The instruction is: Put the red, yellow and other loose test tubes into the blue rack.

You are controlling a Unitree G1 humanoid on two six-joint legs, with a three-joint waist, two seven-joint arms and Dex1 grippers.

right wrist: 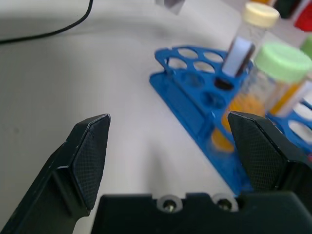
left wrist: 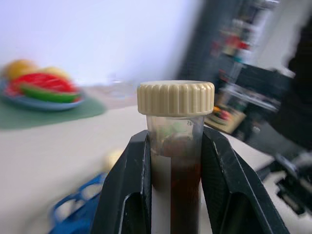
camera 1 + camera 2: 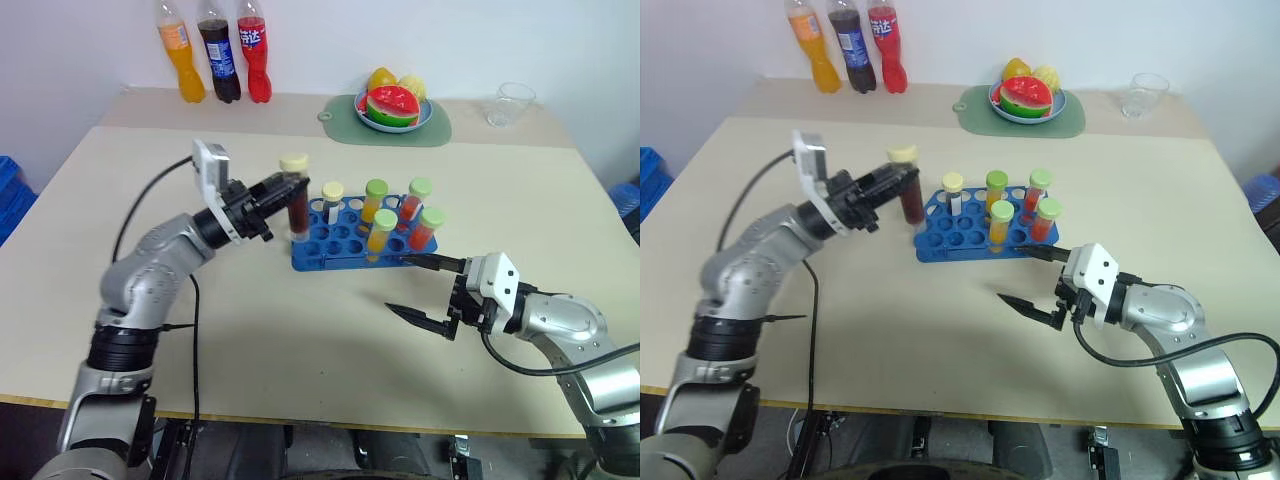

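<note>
My left gripper (image 3: 285,199) pinches the clear, cream-capped tube of dark brown liquid (image 3: 296,200) upright, at nine o'clock of the blue plastic rack (image 3: 345,240); my right gripper (image 3: 428,291) stands spread, farther off.

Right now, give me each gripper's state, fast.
Left gripper: shut on the dark brown tube, upright beside the blue rack.
Right gripper: open, holding nothing.
</note>
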